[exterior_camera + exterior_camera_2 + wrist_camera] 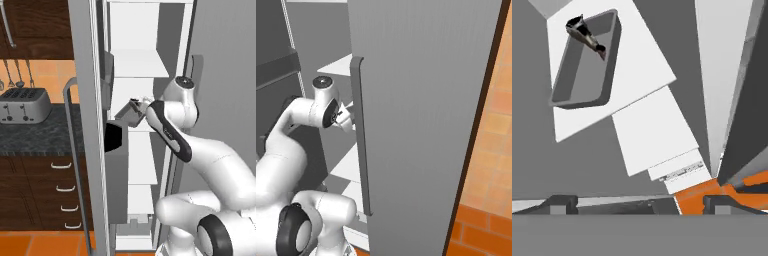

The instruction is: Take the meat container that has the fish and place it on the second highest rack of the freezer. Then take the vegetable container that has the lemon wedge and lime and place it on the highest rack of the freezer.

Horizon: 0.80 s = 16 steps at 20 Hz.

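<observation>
Grey and rectangular, the meat container (586, 60) sits on a white freezer rack (647, 75) in our hand view, with the dark fish (586, 34) lying at one end of it. Our gripper (637, 202) hangs apart from the container, its two dark fingertips (559, 202) spread wide with nothing between them. From the left base view, our white arm (172, 127) reaches into the open freezer, the container (131, 114) showing just ahead of the hand on a middle shelf. A silver toaster (22, 105) stands on the dark counter (40, 135) to the left. From the right base view, the grey freezer door (421, 125) blocks most of the shelves.
</observation>
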Available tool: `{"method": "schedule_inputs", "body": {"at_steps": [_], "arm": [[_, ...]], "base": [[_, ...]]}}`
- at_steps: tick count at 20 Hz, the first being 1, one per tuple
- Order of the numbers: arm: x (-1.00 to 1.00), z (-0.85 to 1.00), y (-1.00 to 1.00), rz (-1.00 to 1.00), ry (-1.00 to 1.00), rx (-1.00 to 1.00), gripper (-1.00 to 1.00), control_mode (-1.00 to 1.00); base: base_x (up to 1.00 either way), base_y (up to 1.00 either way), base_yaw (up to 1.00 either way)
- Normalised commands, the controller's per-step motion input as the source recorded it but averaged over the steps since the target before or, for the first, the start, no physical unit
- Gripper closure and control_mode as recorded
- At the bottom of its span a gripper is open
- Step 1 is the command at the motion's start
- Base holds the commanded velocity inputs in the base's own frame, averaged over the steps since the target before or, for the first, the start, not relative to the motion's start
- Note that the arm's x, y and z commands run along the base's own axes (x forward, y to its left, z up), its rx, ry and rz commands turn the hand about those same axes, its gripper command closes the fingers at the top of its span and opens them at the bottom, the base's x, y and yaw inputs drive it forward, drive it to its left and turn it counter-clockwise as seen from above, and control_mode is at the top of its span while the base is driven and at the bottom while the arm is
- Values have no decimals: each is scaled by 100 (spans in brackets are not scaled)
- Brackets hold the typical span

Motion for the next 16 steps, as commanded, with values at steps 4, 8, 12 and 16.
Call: {"method": "schedule_inputs", "body": {"at_steps": [4, 8, 12, 16], "arm": [[-100, 13, -16, 18, 1, 2, -100, -100], [-100, 31, -1, 12, 2, 0, -100, -100], [-100, 31, -3, 16, 0, -1, -100, -100], [-100, 1, 0, 18, 1, -16, -100, -100]], "base": [[0, 0, 0], [0, 0, 0], [0, 0, 0], [0, 0, 0]]}}
